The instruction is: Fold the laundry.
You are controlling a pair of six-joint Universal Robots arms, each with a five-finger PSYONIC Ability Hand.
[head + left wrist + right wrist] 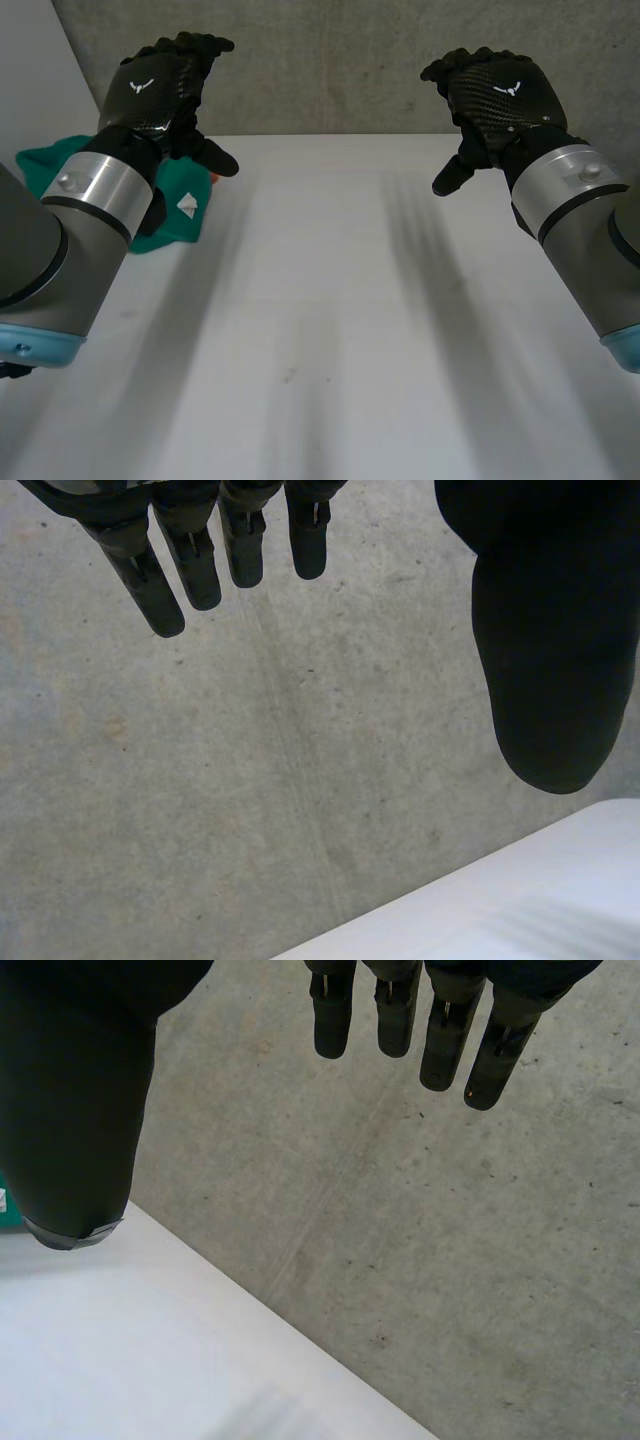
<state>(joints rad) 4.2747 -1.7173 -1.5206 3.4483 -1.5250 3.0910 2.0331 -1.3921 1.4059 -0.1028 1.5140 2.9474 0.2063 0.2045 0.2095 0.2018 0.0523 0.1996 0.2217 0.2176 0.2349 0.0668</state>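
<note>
Probably soft, light and floppy, the cloth (185, 230) wants pinching at an edge; left hand (150, 95) and right hand (500, 95) hover over the table (330, 330), fingers loose, empty

Soft teal cloth (178, 232), smooth matt white table (330, 300), rough grey concrete (330, 70)

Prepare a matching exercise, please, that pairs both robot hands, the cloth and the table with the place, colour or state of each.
Things:
1. left robot hand
2. right robot hand
3. teal cloth
4. table

Descriptions:
A. open, raised on the robot's right side, holding nothing
B. lying at the table's far left
C. white, bearing the laundry
D. open, raised on the robot's left side, holding nothing

Pairs: 1-D, 2-A, 3-B, 4-C
</note>
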